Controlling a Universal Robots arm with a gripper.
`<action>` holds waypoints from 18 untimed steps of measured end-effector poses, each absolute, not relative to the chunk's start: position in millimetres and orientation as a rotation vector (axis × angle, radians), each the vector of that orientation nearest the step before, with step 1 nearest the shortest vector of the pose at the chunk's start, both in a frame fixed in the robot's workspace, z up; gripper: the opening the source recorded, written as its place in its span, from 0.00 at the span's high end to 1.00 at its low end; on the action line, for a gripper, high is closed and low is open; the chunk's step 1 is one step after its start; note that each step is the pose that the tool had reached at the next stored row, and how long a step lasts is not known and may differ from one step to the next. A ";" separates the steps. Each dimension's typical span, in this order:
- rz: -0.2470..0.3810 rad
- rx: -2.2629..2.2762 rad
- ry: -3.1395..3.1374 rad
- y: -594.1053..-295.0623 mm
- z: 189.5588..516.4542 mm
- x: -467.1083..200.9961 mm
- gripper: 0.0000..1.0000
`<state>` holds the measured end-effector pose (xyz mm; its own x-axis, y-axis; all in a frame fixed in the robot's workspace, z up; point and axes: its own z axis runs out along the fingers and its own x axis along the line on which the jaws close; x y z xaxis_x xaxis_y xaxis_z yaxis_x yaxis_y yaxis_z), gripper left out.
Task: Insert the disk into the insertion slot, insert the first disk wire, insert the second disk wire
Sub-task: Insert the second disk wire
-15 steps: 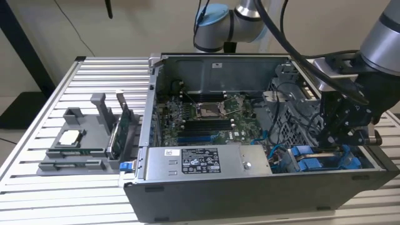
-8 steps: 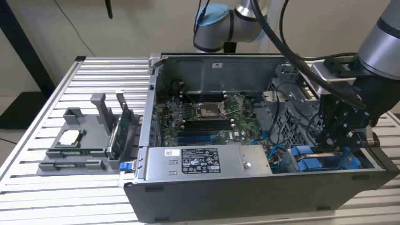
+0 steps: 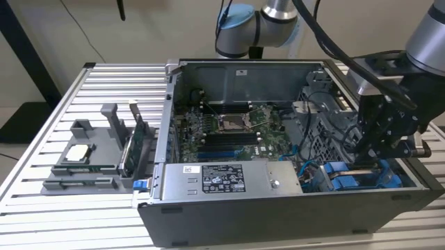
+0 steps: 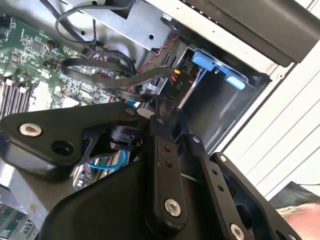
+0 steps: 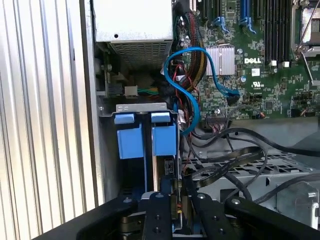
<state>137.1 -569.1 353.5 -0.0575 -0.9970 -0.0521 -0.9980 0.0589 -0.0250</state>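
The gripper reaches down into the computer case, its fingers pinching a wire plug right behind the disk, which sits in the insertion slot.

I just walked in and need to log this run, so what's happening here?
A robot arm's gripper is lowered into an open computer case, right at the drive bay with blue clips near the power supply. The blue-framed disk stands edge-on in the bay. Black wires lie loose beside it, next to the motherboard.
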 end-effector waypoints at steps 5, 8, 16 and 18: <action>0.027 -2.118 2.245 -569.1 356.2 137.1 0.76; 0.027 -2.118 2.245 -569.1 356.4 137.1 0.76; 0.027 -2.118 2.245 -569.1 358.3 137.1 0.76; 0.027 -2.118 2.245 -569.1 358.5 137.1 0.76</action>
